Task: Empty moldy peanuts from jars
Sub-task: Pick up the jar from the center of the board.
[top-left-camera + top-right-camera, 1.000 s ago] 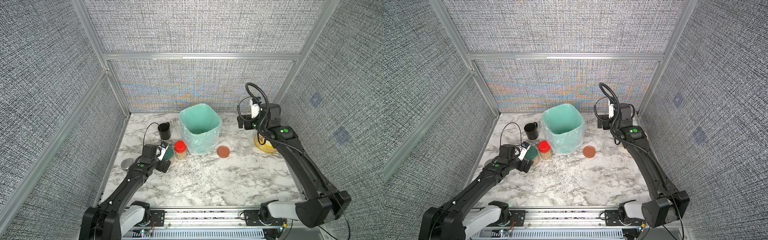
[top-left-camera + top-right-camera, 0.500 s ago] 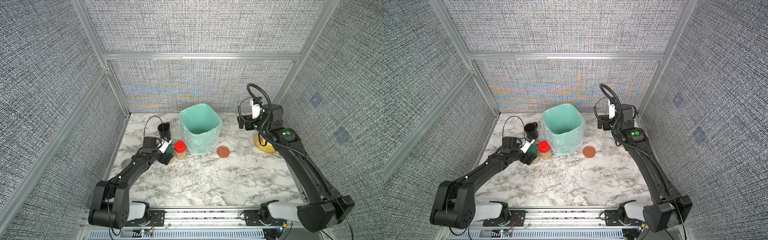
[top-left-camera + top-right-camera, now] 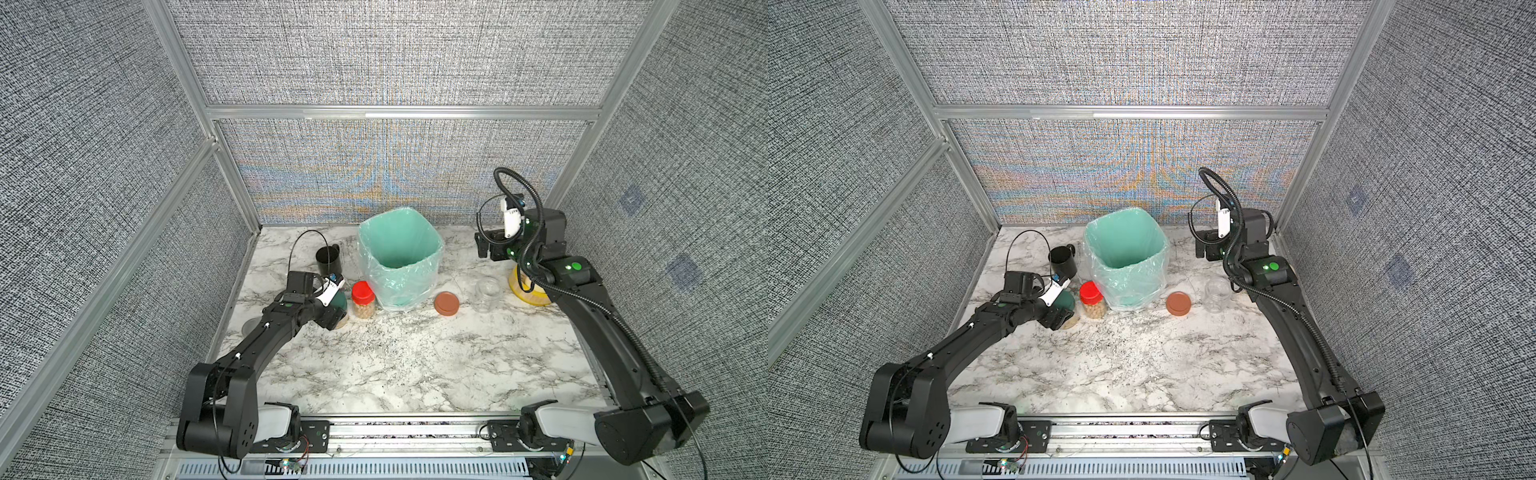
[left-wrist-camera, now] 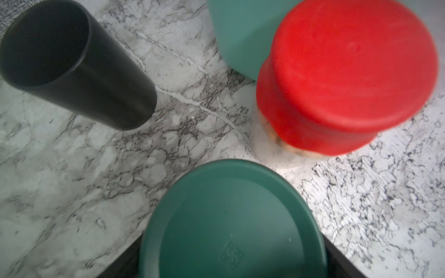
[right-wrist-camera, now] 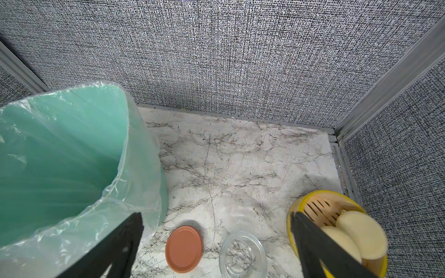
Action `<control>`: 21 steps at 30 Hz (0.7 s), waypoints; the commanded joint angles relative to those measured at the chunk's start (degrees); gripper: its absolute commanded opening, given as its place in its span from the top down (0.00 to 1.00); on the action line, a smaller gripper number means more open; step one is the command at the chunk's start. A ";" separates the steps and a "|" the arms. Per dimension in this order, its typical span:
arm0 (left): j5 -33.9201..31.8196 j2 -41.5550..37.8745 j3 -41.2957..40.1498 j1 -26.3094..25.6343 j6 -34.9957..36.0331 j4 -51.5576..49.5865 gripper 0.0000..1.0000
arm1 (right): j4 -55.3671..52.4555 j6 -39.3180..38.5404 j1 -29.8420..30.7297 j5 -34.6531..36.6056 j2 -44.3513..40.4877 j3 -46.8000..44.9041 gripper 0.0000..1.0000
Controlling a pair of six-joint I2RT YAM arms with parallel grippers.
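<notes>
The green-lidded jar (image 3: 341, 301) (image 3: 1065, 302) of moldy peanuts (image 3: 342, 320) stands left of the bin. My left gripper (image 3: 337, 314) (image 3: 1061, 316) is shut on it, and its lid (image 4: 231, 223) fills the space between the jaws in the left wrist view. Just to its right stands the red-lidded jar (image 3: 363, 300) (image 3: 1091, 300) (image 4: 346, 72), full of peanuts. An empty clear jar (image 3: 487, 293) (image 3: 1217, 296) (image 5: 243, 255) stands open right of the bin, next to its terracotta lid (image 3: 446, 304) (image 3: 1178, 304) (image 5: 184, 249). My right gripper (image 3: 484, 246) (image 3: 1204, 250) (image 5: 216, 240) hangs open above them, holding nothing.
A green bin (image 3: 432, 245) (image 3: 1158, 245) (image 5: 125, 134) with a plastic liner stands at the back centre. A black mug (image 3: 327, 259) (image 3: 1062, 259) (image 4: 72, 65) is behind the left gripper. A yellow basket (image 3: 534, 297) (image 5: 295, 209) with pale discs (image 5: 361, 235) sits under the right arm.
My left gripper has moved forward round the green-lidded jar and closed on it. The right arm has hardly moved.
</notes>
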 commanded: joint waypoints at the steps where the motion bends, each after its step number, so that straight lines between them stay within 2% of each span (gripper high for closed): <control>1: -2.94 -4.14 1.07 0.02 0.64 -3.84 0.75 | 2.69 -0.60 0.36 -0.27 -0.29 -0.42 0.02; 6: -0.05 -13.93 3.88 0.02 2.46 -12.15 0.81 | 6.21 -1.06 0.89 -5.55 -2.75 -4.18 0.02; 8: 5.81 -18.64 4.12 0.02 6.46 -14.17 0.84 | 8.62 -0.98 1.08 -8.72 -4.53 -6.82 0.02; 11: 14.57 -24.48 3.27 -0.02 4.66 -13.15 0.88 | 12.67 -0.02 1.33 -12.15 -7.38 -10.86 0.02; 15: 24.21 -28.29 3.69 -0.41 1.59 -12.75 0.92 | 17.55 1.69 1.62 -15.64 -11.49 -16.07 0.02; 21: 25.76 -30.40 3.06 -6.24 -0.30 -10.94 0.92 | 20.53 2.02 2.22 -16.03 -16.50 -21.93 0.02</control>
